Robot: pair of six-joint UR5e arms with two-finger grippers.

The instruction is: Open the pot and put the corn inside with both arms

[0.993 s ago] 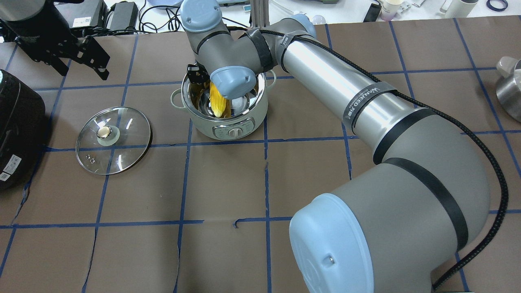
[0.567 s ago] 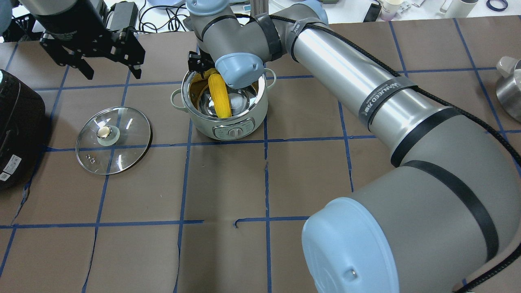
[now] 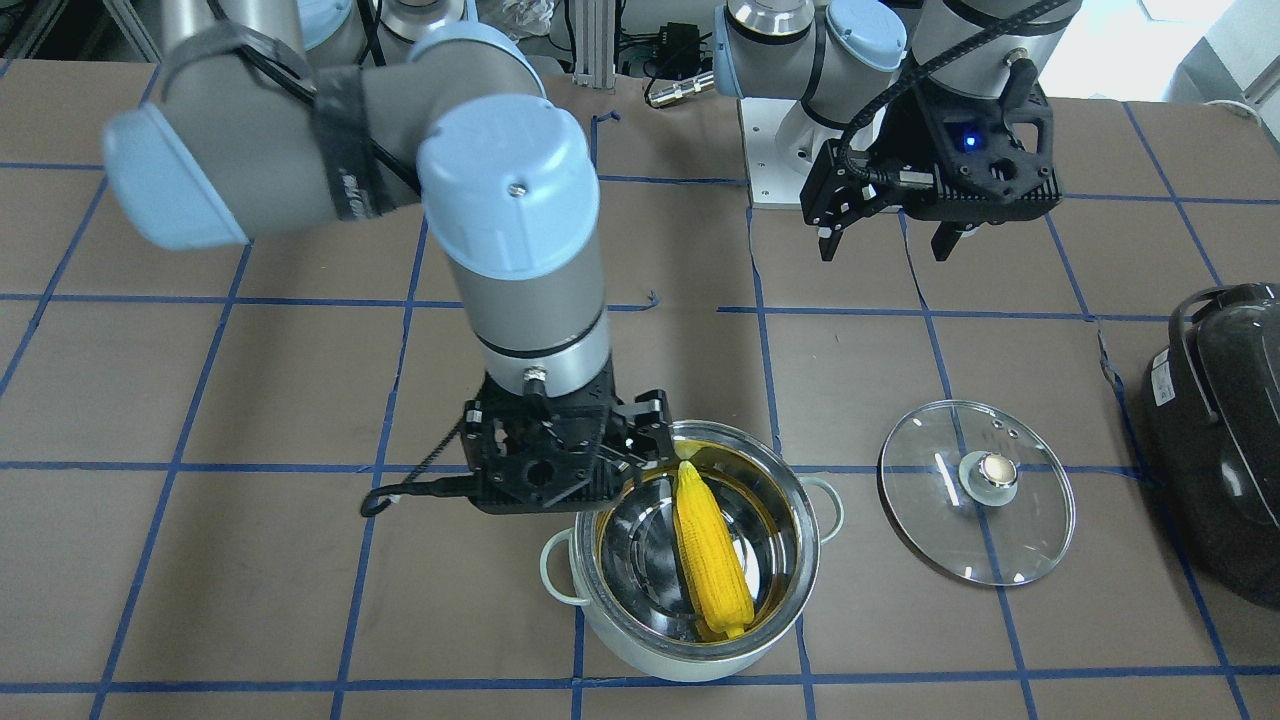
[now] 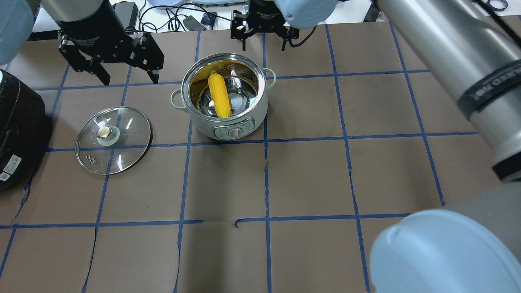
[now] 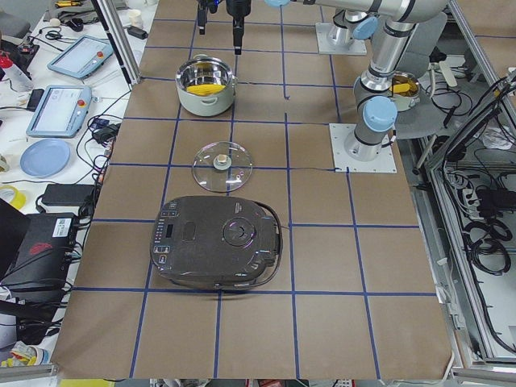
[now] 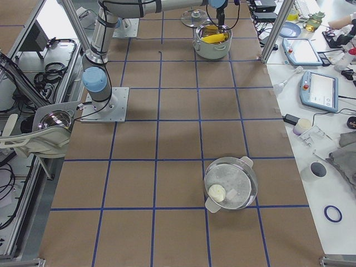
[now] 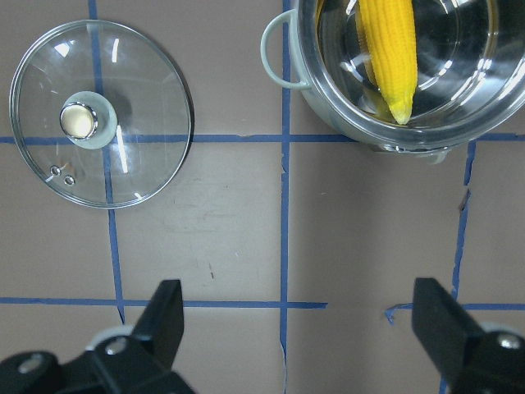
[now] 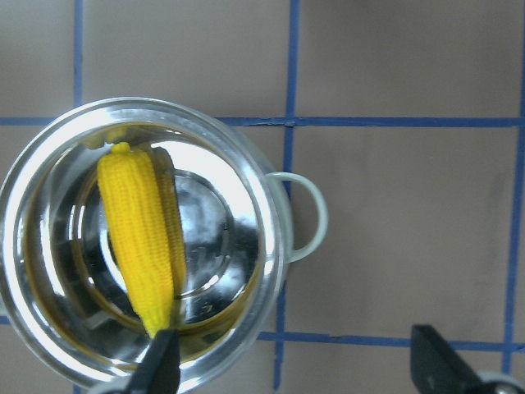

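Note:
The mint-green steel pot (image 4: 234, 128) stands open near the table's middle, also in the front view (image 3: 650, 665). The yellow corn (image 4: 220, 95) lies inside it, leaning on the wall, and shows in the front view (image 3: 710, 555) and right wrist view (image 8: 139, 234). The glass lid (image 4: 113, 140) lies flat on the table beside the pot, knob up. My right gripper (image 4: 263, 44) is open and empty, raised above the pot's edge. My left gripper (image 4: 130, 77) is open and empty, held above the table between lid and pot; it shows in the front view (image 3: 885, 245).
A large black appliance (image 4: 16, 130) sits at the table's left end beyond the lid. A second steel pot (image 6: 231, 183) stands at the right end. Cables and boxes (image 4: 163, 16) lie along the far edge. My right arm (image 4: 468, 61) spans the right half.
My right gripper has let go of the corn and risen out of the pot, leaving the corn inside. My left gripper has moved rightwards, closer to the pot.

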